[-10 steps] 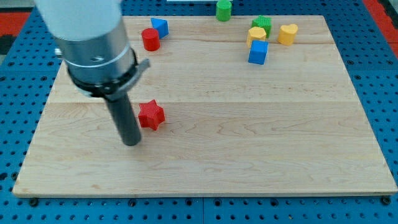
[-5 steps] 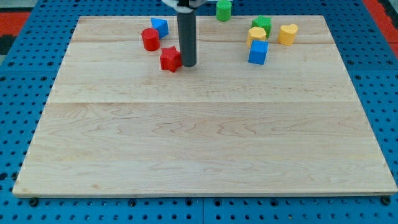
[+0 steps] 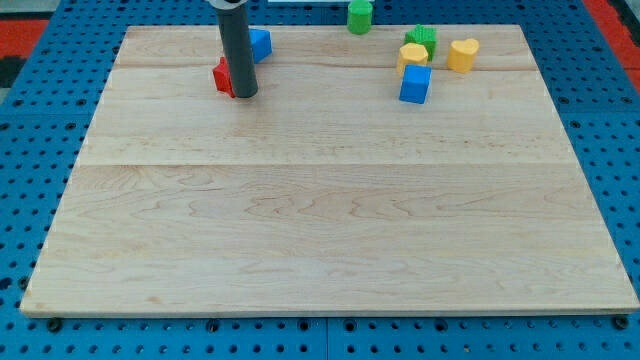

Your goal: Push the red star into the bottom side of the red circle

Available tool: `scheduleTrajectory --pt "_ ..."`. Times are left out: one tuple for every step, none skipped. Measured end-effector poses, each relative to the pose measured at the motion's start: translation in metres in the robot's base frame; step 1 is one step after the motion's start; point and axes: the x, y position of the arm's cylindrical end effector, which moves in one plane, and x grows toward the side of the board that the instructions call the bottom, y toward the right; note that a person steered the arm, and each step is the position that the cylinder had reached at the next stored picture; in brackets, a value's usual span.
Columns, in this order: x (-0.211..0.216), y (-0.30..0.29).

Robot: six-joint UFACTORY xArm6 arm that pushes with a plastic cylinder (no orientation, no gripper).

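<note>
My tip (image 3: 244,95) stands on the wooden board (image 3: 320,220) near the view's top left. A red block (image 3: 222,77) shows just to the left of the rod, touching it. It looks like the red star, though the rod hides part of it. The red circle does not show on its own: it is behind the rod, or merged with that red patch, and I cannot tell which. A blue block (image 3: 262,43) peeks out to the right of the rod, just above the tip.
At the view's top right are a green star (image 3: 421,38), a yellow block (image 3: 411,54), a blue cube (image 3: 415,84) and a yellow heart (image 3: 462,54). A green block (image 3: 360,14) sits at the board's top edge.
The rod has moved from the lower left up to the top, then left. The red star has been pushed up and left to where the red circle stood.
</note>
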Motion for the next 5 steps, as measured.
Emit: scheduleTrajectory --pt "-0.020 0.079" --pt "-0.104 0.107" --pt "-0.146 0.107" --pt "-0.144 0.106" --pt "-0.095 0.136"
